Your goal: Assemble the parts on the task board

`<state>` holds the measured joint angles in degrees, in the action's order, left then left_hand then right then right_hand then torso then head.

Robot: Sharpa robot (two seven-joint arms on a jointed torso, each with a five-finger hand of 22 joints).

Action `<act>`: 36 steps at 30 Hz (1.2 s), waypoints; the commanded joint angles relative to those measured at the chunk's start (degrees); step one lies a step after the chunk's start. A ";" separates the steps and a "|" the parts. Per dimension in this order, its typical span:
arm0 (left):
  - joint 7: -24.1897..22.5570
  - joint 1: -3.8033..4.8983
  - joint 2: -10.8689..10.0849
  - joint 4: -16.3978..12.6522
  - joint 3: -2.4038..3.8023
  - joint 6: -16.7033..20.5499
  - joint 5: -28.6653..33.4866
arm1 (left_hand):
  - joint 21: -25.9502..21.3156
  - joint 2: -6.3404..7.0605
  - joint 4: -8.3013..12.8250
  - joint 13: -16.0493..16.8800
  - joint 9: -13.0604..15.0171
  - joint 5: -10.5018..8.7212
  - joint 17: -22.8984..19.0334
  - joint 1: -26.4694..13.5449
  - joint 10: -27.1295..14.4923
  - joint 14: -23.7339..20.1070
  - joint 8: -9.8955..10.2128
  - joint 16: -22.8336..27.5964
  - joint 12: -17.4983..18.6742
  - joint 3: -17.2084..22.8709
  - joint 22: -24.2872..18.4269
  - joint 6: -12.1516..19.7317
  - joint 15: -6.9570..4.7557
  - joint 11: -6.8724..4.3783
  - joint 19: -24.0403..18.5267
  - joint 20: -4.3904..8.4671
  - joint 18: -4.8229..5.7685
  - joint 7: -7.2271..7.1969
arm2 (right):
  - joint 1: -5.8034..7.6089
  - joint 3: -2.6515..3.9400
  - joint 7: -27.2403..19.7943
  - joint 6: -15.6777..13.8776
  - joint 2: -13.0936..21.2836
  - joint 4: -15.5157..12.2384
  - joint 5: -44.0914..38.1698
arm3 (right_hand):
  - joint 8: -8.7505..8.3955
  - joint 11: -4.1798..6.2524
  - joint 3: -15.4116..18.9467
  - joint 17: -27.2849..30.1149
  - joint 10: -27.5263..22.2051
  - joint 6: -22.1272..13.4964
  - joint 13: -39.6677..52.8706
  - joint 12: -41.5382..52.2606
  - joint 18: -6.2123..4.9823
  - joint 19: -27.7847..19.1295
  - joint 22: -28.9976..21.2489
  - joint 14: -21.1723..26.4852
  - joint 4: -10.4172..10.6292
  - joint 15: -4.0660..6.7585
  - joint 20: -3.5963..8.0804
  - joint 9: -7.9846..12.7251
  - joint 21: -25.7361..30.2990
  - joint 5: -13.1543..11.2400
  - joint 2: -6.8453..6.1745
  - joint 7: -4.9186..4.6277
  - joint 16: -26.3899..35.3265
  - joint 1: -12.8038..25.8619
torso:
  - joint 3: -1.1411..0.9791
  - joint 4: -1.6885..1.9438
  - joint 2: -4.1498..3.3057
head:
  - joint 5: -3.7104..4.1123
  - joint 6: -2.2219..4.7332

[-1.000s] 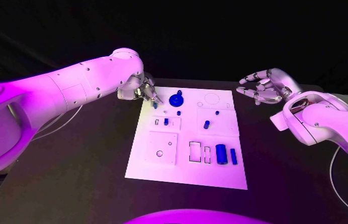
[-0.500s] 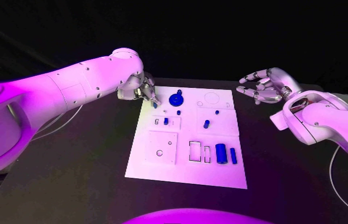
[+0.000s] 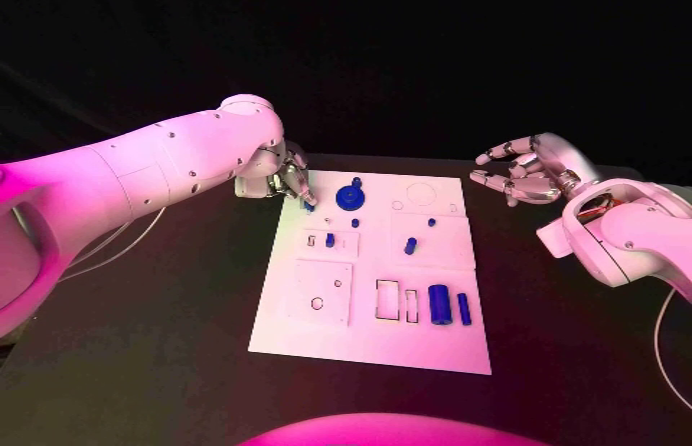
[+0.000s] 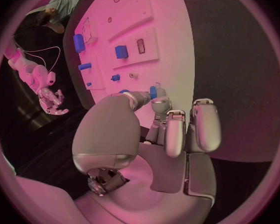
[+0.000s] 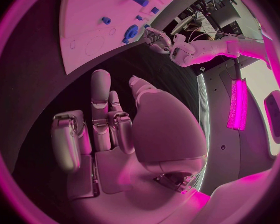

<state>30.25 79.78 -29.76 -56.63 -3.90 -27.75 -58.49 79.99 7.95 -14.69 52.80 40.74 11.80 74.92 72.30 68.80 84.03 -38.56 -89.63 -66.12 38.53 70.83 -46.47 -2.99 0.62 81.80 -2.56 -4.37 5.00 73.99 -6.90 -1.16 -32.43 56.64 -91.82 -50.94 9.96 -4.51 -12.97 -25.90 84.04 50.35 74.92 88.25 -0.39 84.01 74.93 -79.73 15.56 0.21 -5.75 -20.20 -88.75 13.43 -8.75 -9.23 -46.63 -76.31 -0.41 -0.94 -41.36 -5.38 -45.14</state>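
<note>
pinching a small blue part (image 3: 307,206) at its fingertips, the left hand (image 3: 289,180) sat over the far left corner of the task board (image 3: 289,326); left wrist view showed the same blue part (image 4: 153,92) held between thumb and a finger, right at the board's edge (image 4: 177,59). whether the part touched the board, could not tell.

right hand (image 3: 522,178) hovered off the board's far right corner, above the black table (image 3: 144,366), well apart from any part. fingers curved and spread, nothing in them; right wrist view confirmed an empty palm (image 5: 115,134) with fingers apart.

on the board, head view: round blue disc part (image 3: 351,199) near the far edge, just beside the left hand's fingertips. a small blue piece (image 3: 355,223) below it, another (image 3: 330,240) in the small left panel, one more (image 3: 433,223) to the right, and a tilted blue piece (image 3: 410,246) in the right middle panel. near edge: a thick blue cylinder (image 3: 440,305) and a thin blue bar (image 3: 464,309) lay side by side, close but apart, just right of two empty rectangular slots (image 3: 388,301). a square panel with a small hole (image 3: 319,296) sat at the near left.
</note>
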 commanded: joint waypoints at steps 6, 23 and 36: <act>-0.45 -0.17 -3.00 -4.60 0.16 3.63 5.11 | 0.22 0.06 8.32 0.37 2.60 0.14 15.08 -1.45 0.56 5.97 -0.98 -0.37 -0.36 9.01 0.10 0.30 -0.06 -0.10 -0.02 0.18 0.38 -0.03 | -0.04 0.00 -0.39 0.60 0.16 -0.02 -0.23 | 0.17 0.33 -0.01 0.09 3.98 0.38 13.03 -0.28 -0.06 4.99 14.02 0.17 0.29 0.26 0.08 -0.09 0.29 0.27 0.28 0.09 -0.24 0.32 | 0.00 0.04 0.12 | -0.07 -0.08; -2.13 -1.41 -14.97 -23.38 0.34 16.34 1.78 | 0.45 1.63 10.60 -0.66 3.32 0.20 15.08 -4.53 1.55 5.97 -3.26 -0.37 -0.09 13.42 0.59 -0.31 -0.58 -0.69 0.34 0.51 0.46 -0.64 | -0.07 -0.01 -0.47 0.51 0.50 0.05 -0.22 | 0.18 0.33 -0.01 0.09 4.00 0.39 13.05 -0.27 -0.05 5.01 14.04 0.17 0.29 0.26 0.08 -0.10 0.27 0.32 0.26 0.09 -0.24 0.31 | 0.00 0.44 0.20 | -0.54 -0.17; -2.03 -4.41 -16.40 -27.09 0.21 15.80 -3.52 | 0.53 2.21 10.95 0.00 3.46 0.29 15.08 -5.32 2.38 5.97 -4.03 -0.37 -0.72 14.30 0.74 -0.57 -0.76 -0.92 0.45 0.64 0.49 -0.89 | -0.29 -0.02 -0.53 0.64 0.44 0.11 -0.22 | 0.20 0.33 0.02 0.10 3.96 0.39 13.00 -0.31 -0.07 4.96 13.99 0.17 0.32 0.26 0.09 -0.10 0.34 0.37 0.20 0.10 -0.24 0.35 | -0.02 0.20 0.04 | -0.94 -0.40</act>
<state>28.92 75.44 -46.18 -83.42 -3.70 -12.39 -59.41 80.26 10.43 -11.61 52.72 43.97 11.87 74.91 67.37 70.79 84.05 -42.31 -89.63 -66.73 44.61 71.51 -46.94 -3.37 -0.30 82.20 -2.15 -4.36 4.59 73.75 -6.92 -1.19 -32.38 57.11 -91.68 -50.92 9.96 -4.51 -12.97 -25.84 84.04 50.34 74.91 88.25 -0.39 84.01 74.90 -79.73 15.56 0.21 -5.75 -20.23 -88.76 13.43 -8.75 -9.23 -46.63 -76.31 -0.38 -0.64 -41.26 -6.21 -45.44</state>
